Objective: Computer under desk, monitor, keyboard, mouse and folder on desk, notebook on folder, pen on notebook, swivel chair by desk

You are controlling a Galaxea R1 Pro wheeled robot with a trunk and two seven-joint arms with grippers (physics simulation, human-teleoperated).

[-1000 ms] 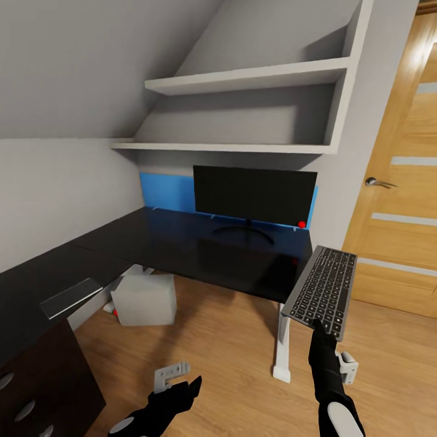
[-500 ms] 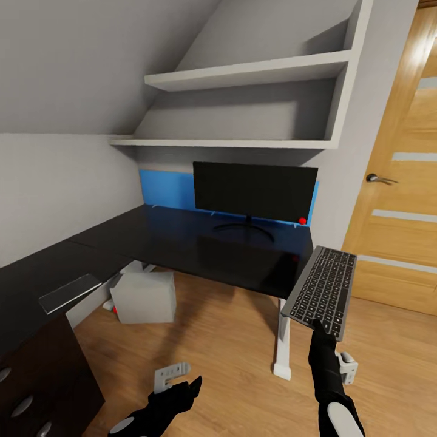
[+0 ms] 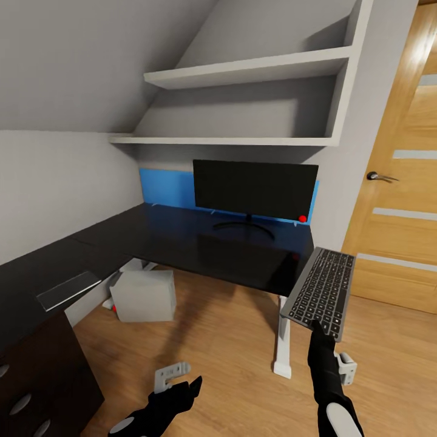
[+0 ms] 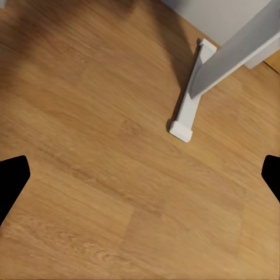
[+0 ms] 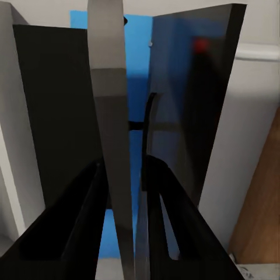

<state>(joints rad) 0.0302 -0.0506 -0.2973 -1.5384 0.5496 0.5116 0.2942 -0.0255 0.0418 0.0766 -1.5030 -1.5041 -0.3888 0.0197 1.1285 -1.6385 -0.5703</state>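
your right gripper (image 3: 316,325) is pinching the keyboard (image 3: 320,292) by its near edge, holding it tilted in the air just off the desk (image 3: 200,246) corner, at about 4 o'clock from the monitor (image 3: 255,188). the monitor is standing on the desk. the computer (image 3: 144,295) is sitting on the floor under the desk, at about 7 o'clock from the monitor. your left gripper (image 3: 173,377) is hanging low over the wood floor (image 4: 116,175), its fingers spread wide with nothing between them.
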